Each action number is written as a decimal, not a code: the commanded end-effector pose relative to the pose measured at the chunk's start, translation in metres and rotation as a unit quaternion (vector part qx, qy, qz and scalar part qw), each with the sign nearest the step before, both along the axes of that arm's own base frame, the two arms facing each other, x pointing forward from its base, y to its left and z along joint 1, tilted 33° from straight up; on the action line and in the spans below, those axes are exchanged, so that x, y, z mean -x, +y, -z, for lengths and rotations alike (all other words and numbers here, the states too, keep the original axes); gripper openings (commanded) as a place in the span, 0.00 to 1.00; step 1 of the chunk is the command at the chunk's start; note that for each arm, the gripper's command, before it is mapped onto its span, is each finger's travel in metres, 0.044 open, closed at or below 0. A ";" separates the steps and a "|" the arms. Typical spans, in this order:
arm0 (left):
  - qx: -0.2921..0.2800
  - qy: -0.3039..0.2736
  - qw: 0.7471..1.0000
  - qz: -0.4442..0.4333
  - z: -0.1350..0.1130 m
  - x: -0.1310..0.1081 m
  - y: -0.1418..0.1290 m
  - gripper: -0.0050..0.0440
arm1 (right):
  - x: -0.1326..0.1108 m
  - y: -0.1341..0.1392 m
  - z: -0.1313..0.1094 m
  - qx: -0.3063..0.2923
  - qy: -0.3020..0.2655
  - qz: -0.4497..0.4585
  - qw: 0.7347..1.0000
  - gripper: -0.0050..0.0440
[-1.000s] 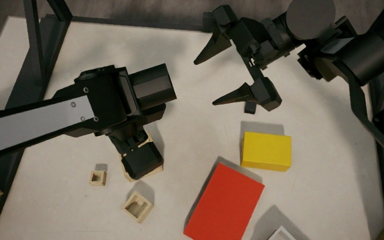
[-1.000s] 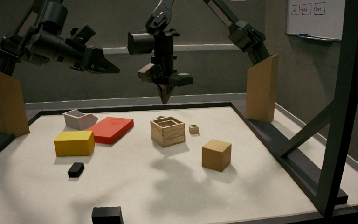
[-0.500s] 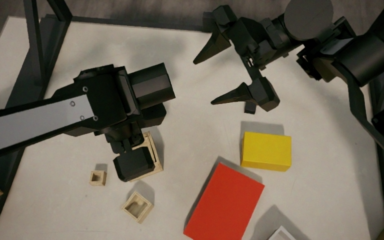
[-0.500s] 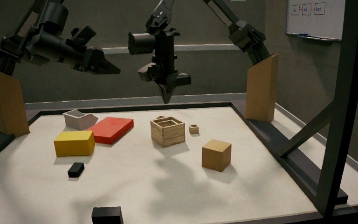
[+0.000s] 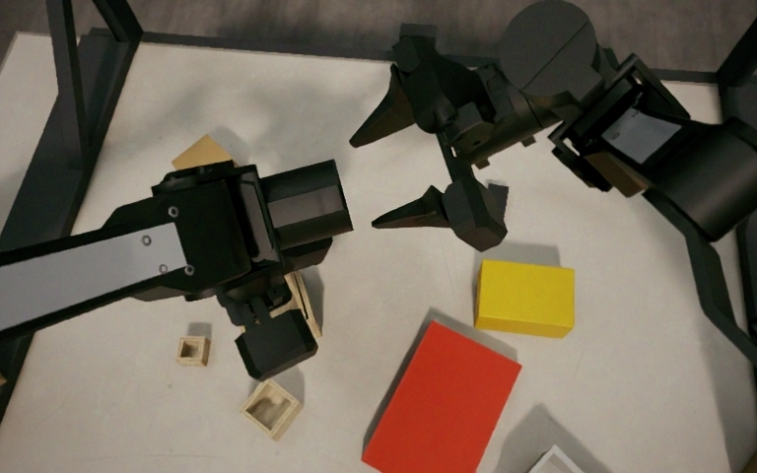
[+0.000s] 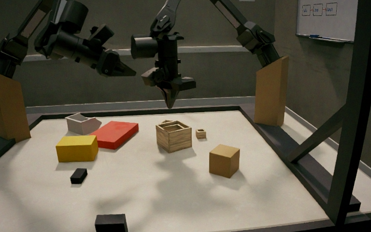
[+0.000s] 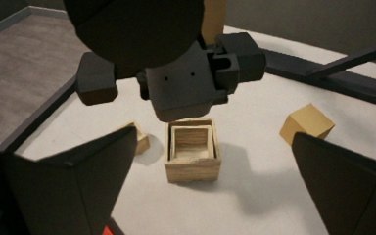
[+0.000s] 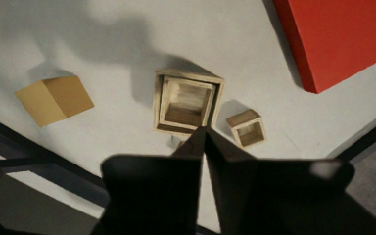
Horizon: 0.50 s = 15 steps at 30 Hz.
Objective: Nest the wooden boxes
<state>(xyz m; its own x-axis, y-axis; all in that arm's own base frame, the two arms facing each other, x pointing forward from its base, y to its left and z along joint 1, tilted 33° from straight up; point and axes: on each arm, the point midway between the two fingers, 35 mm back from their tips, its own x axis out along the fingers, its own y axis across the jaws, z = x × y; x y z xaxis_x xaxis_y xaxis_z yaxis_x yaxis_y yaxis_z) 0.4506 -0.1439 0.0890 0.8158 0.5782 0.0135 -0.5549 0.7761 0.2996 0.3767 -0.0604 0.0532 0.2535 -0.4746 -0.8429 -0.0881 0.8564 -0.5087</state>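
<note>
Two boxes left to nest around the upright biggest box [image 5: 312, 320] [image 6: 180, 139] [image 7: 192, 172] [image 8: 158, 105], inner box [image 5: 287, 304] [image 6: 178, 127] [image 7: 191, 129] [image 8: 191, 98] inside; right gripper [image 5: 276, 343] [image 6: 169, 106] [image 7: 185, 115] [image 8: 205, 129] closed on nothing above, left gripper [image 5: 363, 183] [image 6: 135, 73] [image 7: 213, 134] wide open, holding nothing; next, probably open and grasp the medium box [image 5: 287, 421] [image 6: 165, 121] [image 7: 142, 144] [image 8: 243, 117] before the smallest box [image 5: 204, 351] [image 6: 201, 134] [image 8: 181, 143]

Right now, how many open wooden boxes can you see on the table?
4: the largest box, a nested box inside it, and a medium box and the smallest box loose beside them.
</note>
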 end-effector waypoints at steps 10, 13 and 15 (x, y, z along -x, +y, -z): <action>-0.007 0.065 0.998 0.025 -0.019 -0.008 0.028 0.92 | 0.000 -0.018 -0.010 0.005 0.001 -0.034 0.999 0.00; -0.012 0.088 0.996 0.029 -0.018 -0.007 0.036 0.92 | 0.001 -0.023 -0.010 0.008 0.005 -0.042 0.999 0.00; -0.014 0.102 0.994 0.031 -0.018 -0.006 0.042 0.92 | 0.001 -0.026 -0.009 0.010 0.010 -0.047 0.999 0.00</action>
